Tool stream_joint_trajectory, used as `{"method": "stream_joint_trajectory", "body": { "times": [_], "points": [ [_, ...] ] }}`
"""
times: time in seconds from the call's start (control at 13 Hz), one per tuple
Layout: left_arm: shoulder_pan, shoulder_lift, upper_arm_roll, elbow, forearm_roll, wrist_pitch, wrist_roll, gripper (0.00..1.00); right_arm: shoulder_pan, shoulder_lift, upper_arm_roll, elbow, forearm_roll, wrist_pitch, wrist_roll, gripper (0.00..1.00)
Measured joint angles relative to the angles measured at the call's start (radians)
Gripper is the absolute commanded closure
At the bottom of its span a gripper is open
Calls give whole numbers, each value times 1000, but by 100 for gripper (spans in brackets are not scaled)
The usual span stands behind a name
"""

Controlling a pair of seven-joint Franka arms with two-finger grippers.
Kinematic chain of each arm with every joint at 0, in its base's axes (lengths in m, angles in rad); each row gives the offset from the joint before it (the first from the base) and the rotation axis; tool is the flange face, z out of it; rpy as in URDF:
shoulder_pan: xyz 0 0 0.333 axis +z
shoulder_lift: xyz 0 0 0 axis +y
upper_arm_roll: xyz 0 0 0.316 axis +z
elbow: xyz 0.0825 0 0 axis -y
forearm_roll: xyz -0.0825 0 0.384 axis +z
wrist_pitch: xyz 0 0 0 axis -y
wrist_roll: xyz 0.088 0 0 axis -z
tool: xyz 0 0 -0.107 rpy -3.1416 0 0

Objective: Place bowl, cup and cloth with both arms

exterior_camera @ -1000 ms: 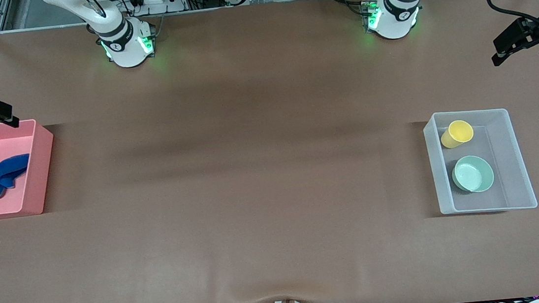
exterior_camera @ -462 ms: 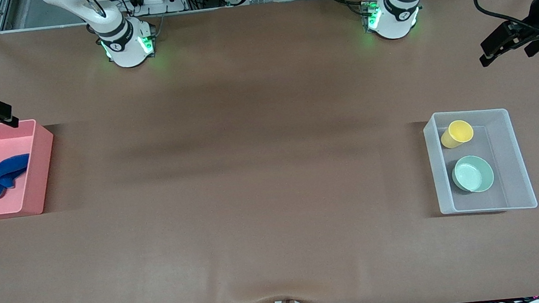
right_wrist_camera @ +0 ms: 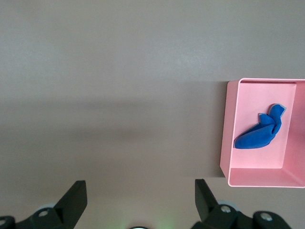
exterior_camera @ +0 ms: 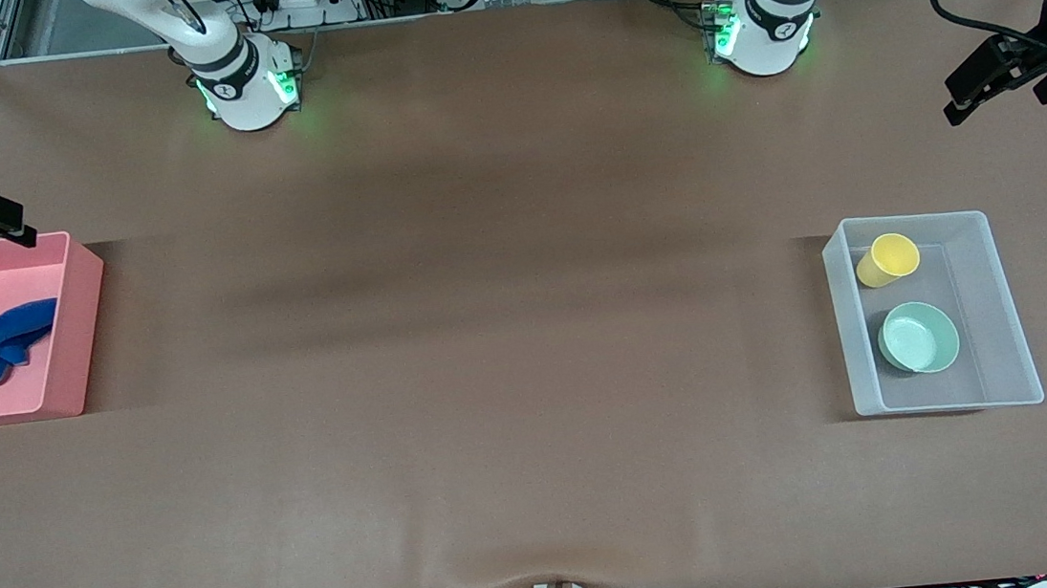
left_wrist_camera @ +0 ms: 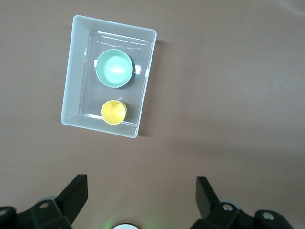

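The bowl (exterior_camera: 918,338) and cup (exterior_camera: 886,260) are sitting in the clear tub (exterior_camera: 1006,315) toward the left arm's end of the table, the cup farther from the front camera. The cloth (exterior_camera: 9,340) is lying crumpled in the pink bin (exterior_camera: 84,317) at the right arm's end.

The left gripper (left_wrist_camera: 141,191) is hovering over bare table near the clear tub, its 2 fingers spread wide and gripping nothing. The right gripper (right_wrist_camera: 140,191) is hanging beside the pink bin, equally wide and empty.

The bowl and cup are looking light, rigid and slick, so pinching each by its rim seems best. The cloth is looking soft, so a raised fold suits.
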Motion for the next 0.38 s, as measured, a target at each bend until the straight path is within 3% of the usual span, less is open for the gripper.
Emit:
{"method": "stream_joint_trajectory", "body": {
  "times": [0.38],
  "points": [
    [0, 0, 0, 1, 2, -1, 12, 0, 0, 0, 0, -5, -1, -1, 0, 0]
  ]
}}
